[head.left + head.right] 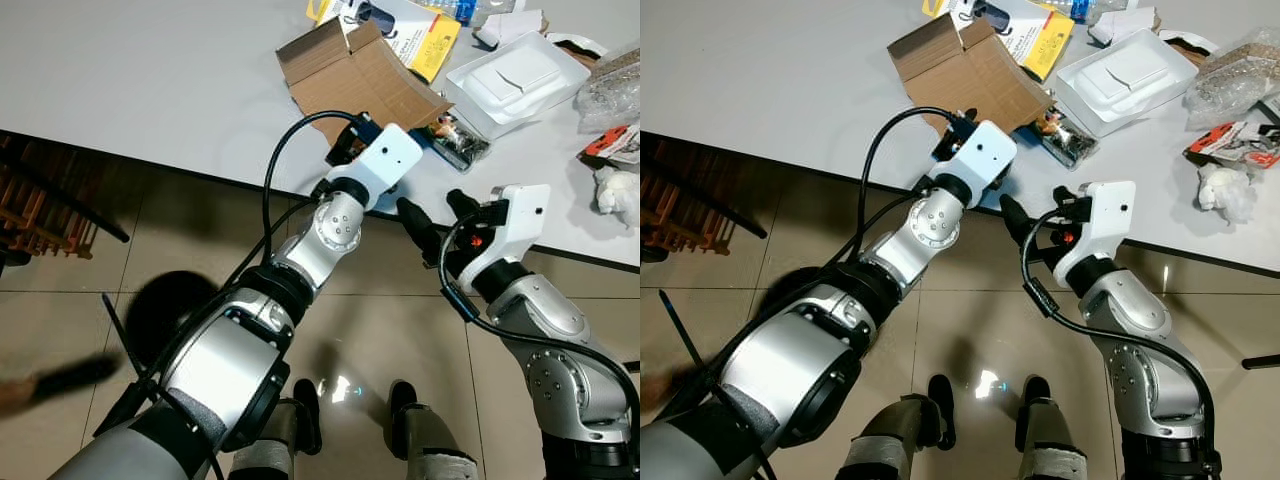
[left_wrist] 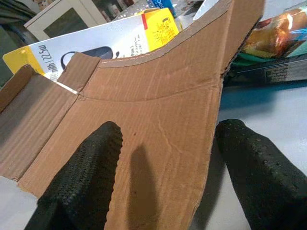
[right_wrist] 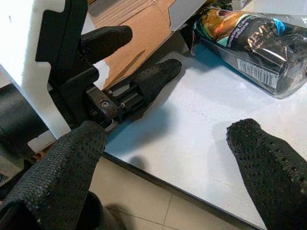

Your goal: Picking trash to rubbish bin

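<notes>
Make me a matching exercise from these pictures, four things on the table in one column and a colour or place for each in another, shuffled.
Things:
1. cardboard piece
2. foam tray
3. snack packet
4. left tool

Descriptions:
A. white, lying among the clutter on the table's right side
B. open, one finger on either side of the cardboard's edge
C. brown, flattened, near the table's front edge
D. dark and shiny, lying between the cardboard and the tray

Pairs: 1-C, 2-A, 3-D, 4-B
</notes>
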